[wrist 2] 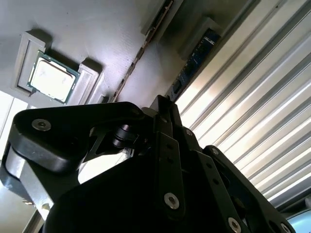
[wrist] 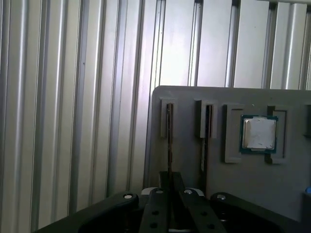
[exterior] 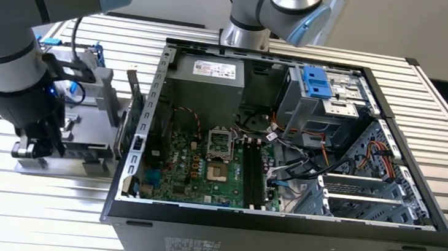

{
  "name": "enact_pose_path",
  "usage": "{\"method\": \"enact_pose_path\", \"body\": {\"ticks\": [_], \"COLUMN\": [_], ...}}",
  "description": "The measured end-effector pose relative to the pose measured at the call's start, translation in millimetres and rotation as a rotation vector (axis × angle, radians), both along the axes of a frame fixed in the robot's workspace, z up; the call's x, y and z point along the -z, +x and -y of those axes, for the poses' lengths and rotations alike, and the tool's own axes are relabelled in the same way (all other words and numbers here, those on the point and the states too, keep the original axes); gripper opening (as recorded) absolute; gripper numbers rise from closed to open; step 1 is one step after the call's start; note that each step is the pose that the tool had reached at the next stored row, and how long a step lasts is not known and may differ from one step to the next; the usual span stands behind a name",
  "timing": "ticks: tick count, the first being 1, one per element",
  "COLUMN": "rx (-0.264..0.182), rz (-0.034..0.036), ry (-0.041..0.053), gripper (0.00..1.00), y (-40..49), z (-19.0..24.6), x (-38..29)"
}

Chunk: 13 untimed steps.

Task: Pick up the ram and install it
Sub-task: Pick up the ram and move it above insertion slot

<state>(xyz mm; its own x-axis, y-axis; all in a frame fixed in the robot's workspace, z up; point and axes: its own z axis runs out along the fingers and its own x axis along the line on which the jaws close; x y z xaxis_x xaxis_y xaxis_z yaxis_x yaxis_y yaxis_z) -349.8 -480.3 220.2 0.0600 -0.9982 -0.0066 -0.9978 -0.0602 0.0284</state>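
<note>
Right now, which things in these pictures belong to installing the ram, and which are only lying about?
Job: the ram, on edge in the grey tray, at the claw; the open computer case; its long black memory slots.
Lying about: the processor chip; the second stick in the tray; the green card beside the case.

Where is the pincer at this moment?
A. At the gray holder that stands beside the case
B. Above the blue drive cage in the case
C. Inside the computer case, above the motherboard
A: in the exterior view the pincer hangs at the gray holder, outside the computer case, on the exterior view's left.
</note>
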Motion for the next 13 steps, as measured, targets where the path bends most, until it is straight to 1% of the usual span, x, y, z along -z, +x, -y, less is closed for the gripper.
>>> {"method": "enact_pose_path", "body": {"ticks": [8,13], "rx": [0.004,0.004], "rz": [-0.0001,-0.0001], "ry": [-0.0001,-0.0001], "gripper": [0.0,0.0], "y": [-0.1,-0.1], "z": [0.0,0.0], "x": [-7.2,-10.6]}}
